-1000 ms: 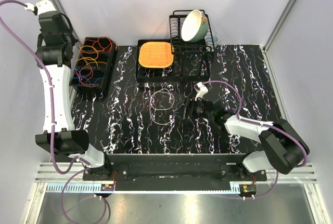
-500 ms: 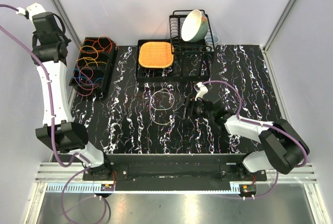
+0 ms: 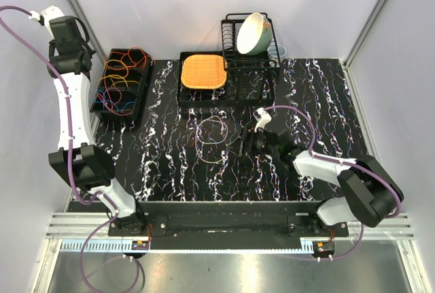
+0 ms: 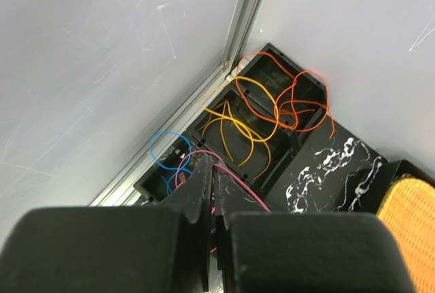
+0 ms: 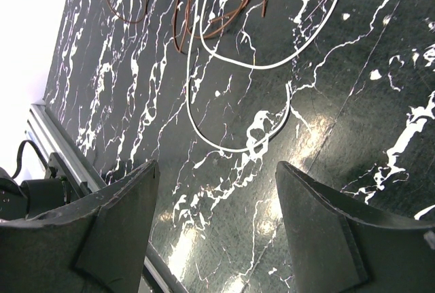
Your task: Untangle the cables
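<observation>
A black divided bin (image 3: 136, 96) at the back left holds several cable loops: orange (image 4: 285, 102), yellow (image 4: 231, 126) and blue (image 4: 166, 150). My left gripper (image 3: 70, 58) hangs high beside the left wall above the bin. In the left wrist view it (image 4: 213, 170) is shut on a thin pink-purple cable (image 4: 241, 187) that trails down to the bin. On the table lie a white loop (image 5: 238, 62) and a brown loop (image 5: 204, 7), seen from above near the middle (image 3: 212, 136). My right gripper (image 3: 246, 142) is open and empty just right of them, low over the table (image 5: 217, 225).
A black dish rack (image 3: 234, 48) with a cream bowl (image 3: 253, 33) stands at the back centre. A black tray (image 3: 194, 96) with an orange mat (image 3: 202, 71) sits left of it. Grey walls close in on the left, back and right.
My left wrist has come down a little and shifted slightly left. The right arm and the loops on the table have not moved.
</observation>
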